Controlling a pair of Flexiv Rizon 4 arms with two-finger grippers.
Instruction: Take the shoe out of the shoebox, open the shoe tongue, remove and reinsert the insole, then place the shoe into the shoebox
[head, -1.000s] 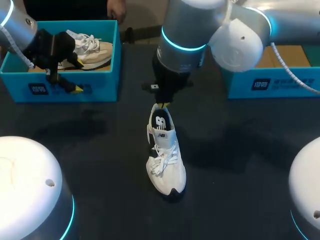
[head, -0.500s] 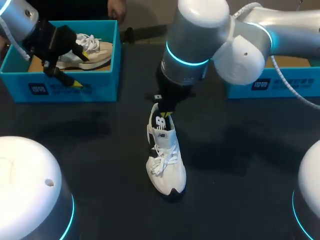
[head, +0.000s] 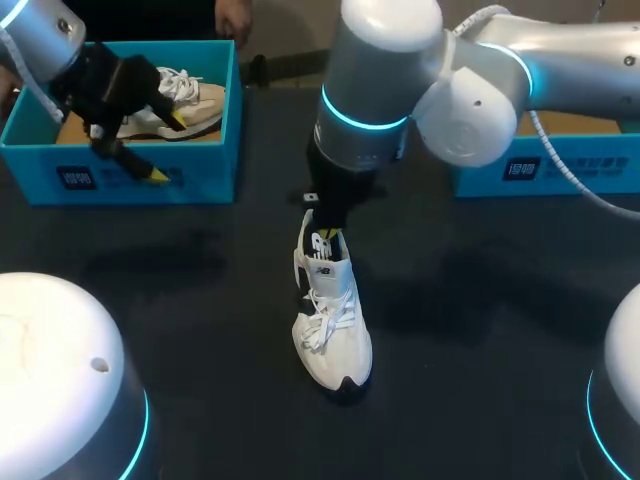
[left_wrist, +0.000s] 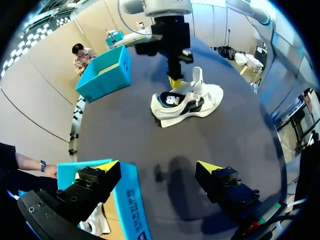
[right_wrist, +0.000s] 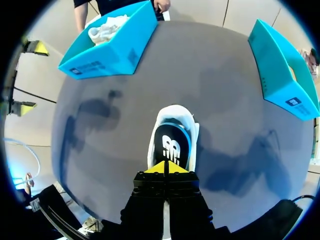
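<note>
The shoe (head: 330, 310) lies upright on the table (head: 200, 300), well apart from the left shoebox (head: 200, 180), so the step in hand is judged to be pressing the reinserted insole down into the shoe. The right gripper (right_wrist: 165, 167) sits at the heel opening with its tips pressed together over the heel end of the insole (right_wrist: 171, 145); whether they pinch its edge cannot be told. The left gripper (left_wrist: 157, 166) hangs with fingers spread above the shoebox's front wall; the next move likely calls for it to stay there while the right one pushes further down into the shoe.

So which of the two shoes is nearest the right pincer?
The white shoe on the table, its heel at the right pincer; the other shoe lies in the blue shoebox.
</note>
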